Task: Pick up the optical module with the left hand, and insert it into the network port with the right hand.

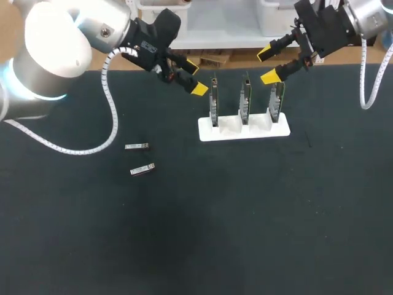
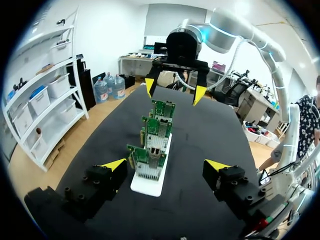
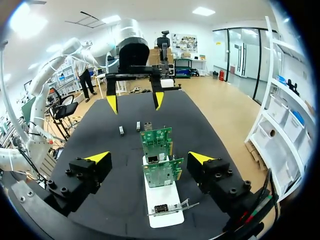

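Two small silver optical modules (image 1: pixel 137 146) (image 1: pixel 142 169) lie on the black mat at left of centre, seen also as modules (image 3: pixel 121 130) (image 3: pixel 138 126) in the right wrist view. A white stand (image 1: pixel 244 129) holds three upright green network cards (image 1: pixel 214 101) (image 1: pixel 245 101) (image 1: pixel 277 101). My left gripper (image 1: pixel 195 77) hangs open just left of the left card, holding nothing. My right gripper (image 1: pixel 266 66) hangs open above the right card, also holding nothing. From each wrist the row of cards (image 2: pixel 148 160) (image 3: pixel 162 172) stands ahead between open fingers, the other gripper (image 2: pixel 172 90) (image 3: pixel 134 102) beyond.
The black mat (image 1: pixel 245 233) covers the table. The stand (image 2: pixel 150 185) sits towards the back, between both grippers. A white cable (image 1: pixel 113 117) loops down from my left arm above the mat.
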`<state>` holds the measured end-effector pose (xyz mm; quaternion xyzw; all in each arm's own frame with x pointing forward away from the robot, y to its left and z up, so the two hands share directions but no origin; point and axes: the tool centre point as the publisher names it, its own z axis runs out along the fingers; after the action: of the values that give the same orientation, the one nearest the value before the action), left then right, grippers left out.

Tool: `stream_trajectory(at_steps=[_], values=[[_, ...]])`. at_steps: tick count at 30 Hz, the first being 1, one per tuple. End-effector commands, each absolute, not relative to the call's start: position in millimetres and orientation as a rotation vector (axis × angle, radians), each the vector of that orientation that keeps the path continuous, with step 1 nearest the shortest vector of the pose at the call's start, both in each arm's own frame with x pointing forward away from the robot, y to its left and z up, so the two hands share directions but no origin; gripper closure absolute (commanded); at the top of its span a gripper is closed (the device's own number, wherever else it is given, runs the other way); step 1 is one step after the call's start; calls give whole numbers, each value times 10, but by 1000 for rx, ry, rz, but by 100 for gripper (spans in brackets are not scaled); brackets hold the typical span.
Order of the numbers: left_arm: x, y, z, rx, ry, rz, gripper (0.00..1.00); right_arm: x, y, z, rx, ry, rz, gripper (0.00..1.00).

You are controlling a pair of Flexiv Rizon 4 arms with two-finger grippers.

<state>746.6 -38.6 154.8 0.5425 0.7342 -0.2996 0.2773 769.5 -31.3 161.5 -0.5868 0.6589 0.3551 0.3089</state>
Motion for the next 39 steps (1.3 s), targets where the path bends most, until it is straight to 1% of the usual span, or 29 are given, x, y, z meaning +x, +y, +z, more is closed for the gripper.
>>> stream_trajectory(at_steps=[1, 9, 18, 27, 39], values=[[7244, -203, 1656, 1460, 2040, -714, 0, 7686, -310, 1615, -1550, 1742, 935, 0], [6965, 124, 1632, 1513, 2294, -518, 0, 7686, -310, 1615, -1550, 1742, 935, 0], [6717, 405, 1284, 1505, 2512, -369, 0, 7686, -310, 1615, -1550, 1742, 935, 0], [6662, 646, 1111, 1571, 2647, -311, 0, 7686, -310, 1615, -1550, 1742, 935, 0], [6649, 865, 913, 1858, 2705, -272, 0, 7686, -310, 1615, -1550, 1742, 935, 0]])
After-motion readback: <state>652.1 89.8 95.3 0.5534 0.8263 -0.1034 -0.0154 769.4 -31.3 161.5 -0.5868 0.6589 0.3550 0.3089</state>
